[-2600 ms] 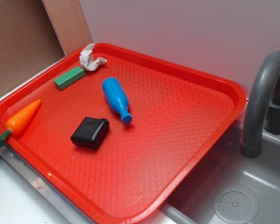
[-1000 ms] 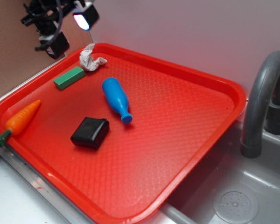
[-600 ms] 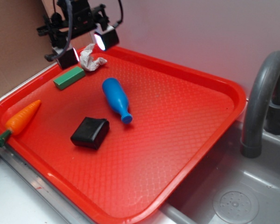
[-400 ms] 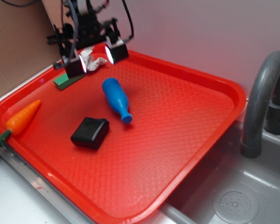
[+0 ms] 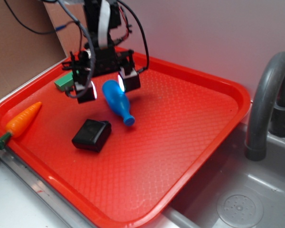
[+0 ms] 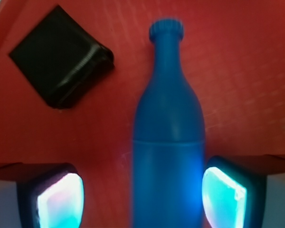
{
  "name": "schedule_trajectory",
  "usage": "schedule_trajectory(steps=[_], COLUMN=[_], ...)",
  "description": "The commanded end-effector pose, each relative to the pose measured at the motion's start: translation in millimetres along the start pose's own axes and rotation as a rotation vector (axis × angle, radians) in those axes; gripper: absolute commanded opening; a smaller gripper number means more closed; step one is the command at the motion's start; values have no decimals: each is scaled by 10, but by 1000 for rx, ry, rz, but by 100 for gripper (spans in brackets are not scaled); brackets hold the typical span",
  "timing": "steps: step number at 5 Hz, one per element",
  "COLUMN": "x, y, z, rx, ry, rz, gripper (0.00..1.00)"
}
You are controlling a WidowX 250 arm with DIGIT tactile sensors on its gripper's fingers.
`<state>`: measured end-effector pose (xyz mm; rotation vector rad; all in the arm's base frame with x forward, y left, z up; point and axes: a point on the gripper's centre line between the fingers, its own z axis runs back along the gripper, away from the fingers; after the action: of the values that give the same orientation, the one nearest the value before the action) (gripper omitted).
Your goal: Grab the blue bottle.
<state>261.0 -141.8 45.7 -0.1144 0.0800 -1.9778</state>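
The blue bottle (image 5: 118,102) lies on its side on the red tray (image 5: 190,128), neck pointing toward the front right. My gripper (image 5: 108,86) hangs open just over its wide body, one lit pad on each side. In the wrist view the blue bottle (image 6: 168,118) runs up the frame with its lip at the top. The gripper (image 6: 142,198) straddles the body. The right pad (image 6: 223,197) is close to the bottle, and the left pad (image 6: 61,199) stands well off it. Nothing is gripped.
A black block (image 5: 91,135) lies just in front of the bottle, seen also as the black block (image 6: 61,61) in the wrist view. A toy carrot (image 5: 23,119) sits at the tray's left rim, a green block (image 5: 61,83) behind the arm. A grey faucet (image 5: 266,95) and sink (image 5: 237,204) are to the right.
The arm came in from the upper left and dropped toward the tray. The open gripper now straddles the bottle. The bottle and the other objects have not moved.
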Motion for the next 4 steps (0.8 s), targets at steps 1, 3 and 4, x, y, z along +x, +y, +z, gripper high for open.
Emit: schedule_trajectory(steps=[1,3,4], x=[194,220,102], y=[-7,-80,-202], z=[-29,33,428], rx=[26,37,89], ry=[16,16,94], rz=[51,221,481], gripper=[0,0,0])
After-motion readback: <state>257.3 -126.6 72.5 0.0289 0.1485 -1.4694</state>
